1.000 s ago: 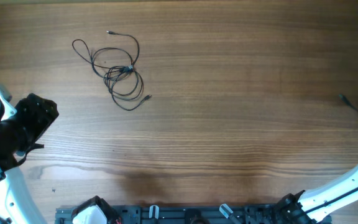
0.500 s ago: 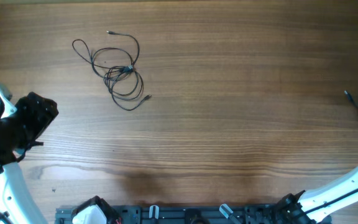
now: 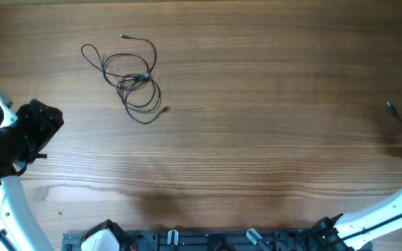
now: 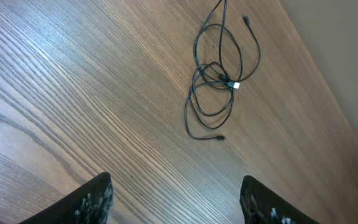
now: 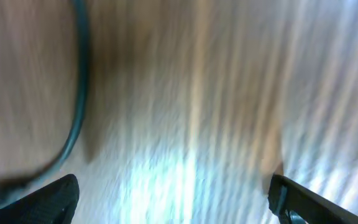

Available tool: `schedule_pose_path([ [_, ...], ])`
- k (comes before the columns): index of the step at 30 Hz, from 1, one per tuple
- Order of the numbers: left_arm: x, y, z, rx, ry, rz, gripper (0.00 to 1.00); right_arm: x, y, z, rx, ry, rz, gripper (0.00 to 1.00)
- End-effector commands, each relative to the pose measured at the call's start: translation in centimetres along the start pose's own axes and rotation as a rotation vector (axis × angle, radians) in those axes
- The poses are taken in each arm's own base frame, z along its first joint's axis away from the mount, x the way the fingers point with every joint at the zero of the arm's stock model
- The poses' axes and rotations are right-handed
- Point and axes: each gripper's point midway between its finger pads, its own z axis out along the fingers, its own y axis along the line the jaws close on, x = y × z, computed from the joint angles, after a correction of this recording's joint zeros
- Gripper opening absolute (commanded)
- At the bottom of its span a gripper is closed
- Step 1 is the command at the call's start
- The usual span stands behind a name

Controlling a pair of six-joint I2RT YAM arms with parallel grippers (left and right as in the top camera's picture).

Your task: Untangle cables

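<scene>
- Barely begun, I judge: the cables (image 3: 131, 77) lie knotted near the far-left corner, and one cord (image 3: 395, 111) lies apart at the right edge.
- The left gripper (image 4: 176, 202) and right gripper (image 5: 173, 199) are both spread and empty.

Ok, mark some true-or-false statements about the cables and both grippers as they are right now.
1. The tangled cables lie on the table with neither gripper touching them. True.
2. The left gripper is shut on a cable. False: its fingers are spread with nothing between them, and the tangle lies ahead of it.
3. A white-tipped plug sits within the tangle. True.
4. The right gripper hovers directly over the tangle. False: it is at the opposite table edge, open, near a separate cable.
</scene>
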Motion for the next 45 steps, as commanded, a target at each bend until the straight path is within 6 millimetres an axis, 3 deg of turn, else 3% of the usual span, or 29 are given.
schedule_pose_path([
  [1,-0.5,-0.3,-0.2,0.016,-0.014,0.027,0.68,6.6,2.6,3.3,-0.159,0.257,-0.130,1.00],
  [8,-0.8,-0.5,-0.2,0.019,-0.025,0.056,0.68,3.9,6.6,-1.2,-0.282,0.018,-0.478,1.00],
  [11,-1.0,-0.5,-0.2,0.022,-0.034,0.059,0.68,5.1,9.2,-3.6,-0.419,0.011,-0.573,1.00],
  [13,-1.2,-0.6,-0.2,0.025,-0.042,0.063,0.67,7.3,11.8,-5.7,-0.584,0.043,-0.671,1.00],
  [15,-1.3,-0.7,-0.2,0.026,-0.048,0.099,0.67,11.5,14.7,-8.0,-0.782,0.100,-0.851,1.00],
  [17,-1.3,-0.7,-0.2,0.026,-0.046,0.113,0.66,15.2,16.3,-8.9,-0.870,0.151,-0.974,1.00],
  [19,-1.3,-0.7,-0.2,0.027,-0.045,0.116,0.66,18.6,17.2,-8.9,-0.884,0.193,-1.077,1.00],
  [23,-1.0,-1.3,0.0,0.037,-0.036,0.157,0.67,28.6,18.0,-8.7,-0.909,0.311,-1.400,1.00],
  [30,-1.2,-2.7,1.1,0.063,-0.023,0.253,0.68,43.5,16.1,-8.9,-0.896,0.500,-1.745,0.98],
  [35,-1.3,-3.0,2.8,0.070,0.027,0.258,0.67,52.4,11.9,-8.4,-0.800,0.566,-2.009,0.86],
  [40,-0.1,-5.1,2.6,0.210,0.075,0.334,0.68,57.3,9.9,-8.1,-0.777,0.511,-2.191,0.96],
  [45,0.2,-5.3,2.5,0.226,0.090,0.329,0.68,64.4,10.9,-12.1,-1.090,0.530,-2.152,0.96],
])
